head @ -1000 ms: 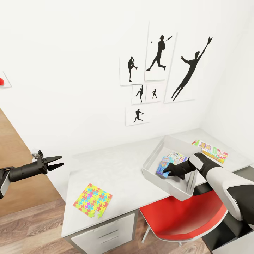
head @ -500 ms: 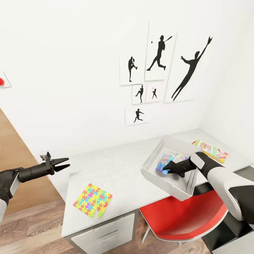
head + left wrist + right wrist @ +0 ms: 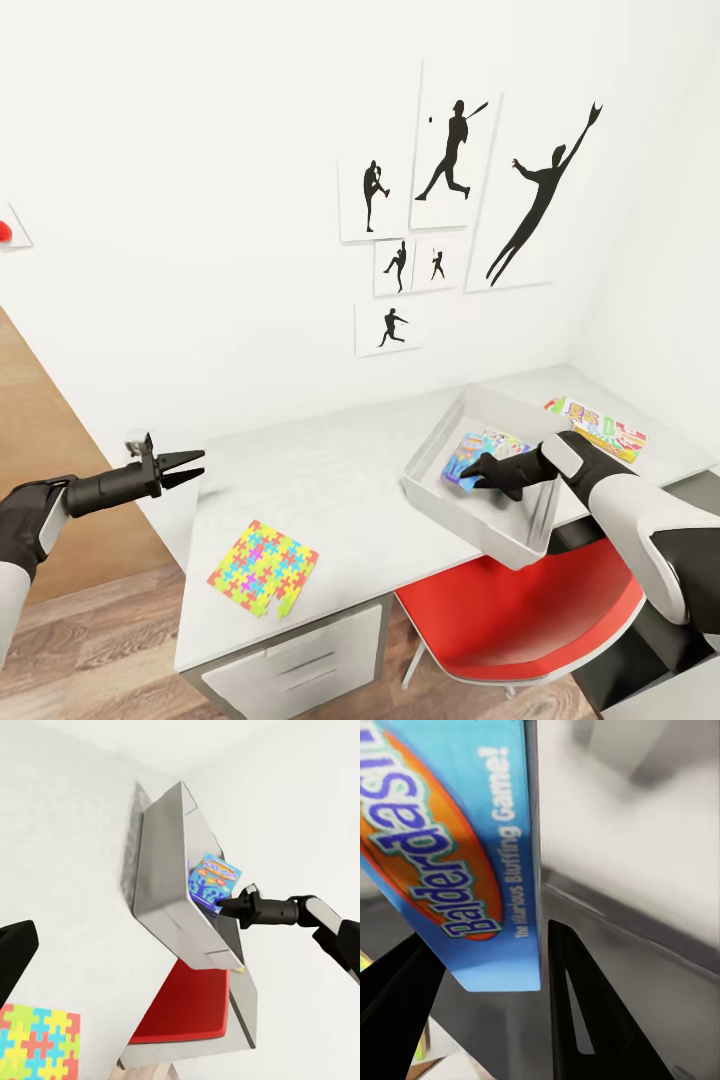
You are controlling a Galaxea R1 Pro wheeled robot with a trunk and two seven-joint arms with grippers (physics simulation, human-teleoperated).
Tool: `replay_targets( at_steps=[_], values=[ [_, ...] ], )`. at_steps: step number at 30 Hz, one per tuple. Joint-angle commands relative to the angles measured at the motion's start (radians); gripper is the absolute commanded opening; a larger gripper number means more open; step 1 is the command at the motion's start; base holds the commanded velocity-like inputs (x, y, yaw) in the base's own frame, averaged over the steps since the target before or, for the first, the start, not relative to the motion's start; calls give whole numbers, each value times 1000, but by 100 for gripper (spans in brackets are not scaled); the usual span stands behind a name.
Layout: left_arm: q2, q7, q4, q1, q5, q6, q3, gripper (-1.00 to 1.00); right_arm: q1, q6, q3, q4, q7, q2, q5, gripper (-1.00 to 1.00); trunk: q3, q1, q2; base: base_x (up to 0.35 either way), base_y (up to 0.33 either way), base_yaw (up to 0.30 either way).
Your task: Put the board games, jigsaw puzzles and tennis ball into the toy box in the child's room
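The light grey toy box (image 3: 440,492) stands on the table (image 3: 350,480), right of centre. Inside it lies a blue board game (image 3: 466,460), printed "Balderdash" (image 3: 442,870), with another colourful flat box (image 3: 504,442) partly under it. My right gripper (image 3: 472,470) reaches into the toy box, open, its fingers (image 3: 577,1020) straddling a corner of the blue game. A SKIP BO board game (image 3: 598,426) lies on the table beyond the box. One jigsaw puzzle (image 3: 263,567) lies near the table's front left. My left gripper (image 3: 195,464) hovers open at the table's left end. The left wrist view shows the toy box (image 3: 161,877) and puzzle (image 3: 37,1042).
A red chair (image 3: 520,610) is tucked under the table below the toy box. White drawers (image 3: 300,670) sit under the front left. Black sports silhouettes (image 3: 450,200) hang on the white wall. Wood-plank floor (image 3: 90,640) lies left of the table.
My left gripper has moved right, toward the table's left end. The right gripper has lifted slightly inside the toy box, and the blue game stays in the box.
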Motion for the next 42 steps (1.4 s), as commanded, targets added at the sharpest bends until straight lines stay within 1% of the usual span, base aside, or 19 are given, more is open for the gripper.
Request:
replay_targets(
  at_steps=[1,16,42],
  values=[
    [0,-3,0,-1,0,10,0,100,-1,1,8,0,8,-1,3,-100,-2,1,-2,0,0,0],
    [0,-3,0,0,-2,9,0,100,-1,3,7,0,6,-3,2,-100,-2,1,-2,0,0,0],
    [0,-3,0,1,-2,8,0,100,-1,48,9,12,3,5,7,-100,-2,1,-2,0,0,0]
  ],
)
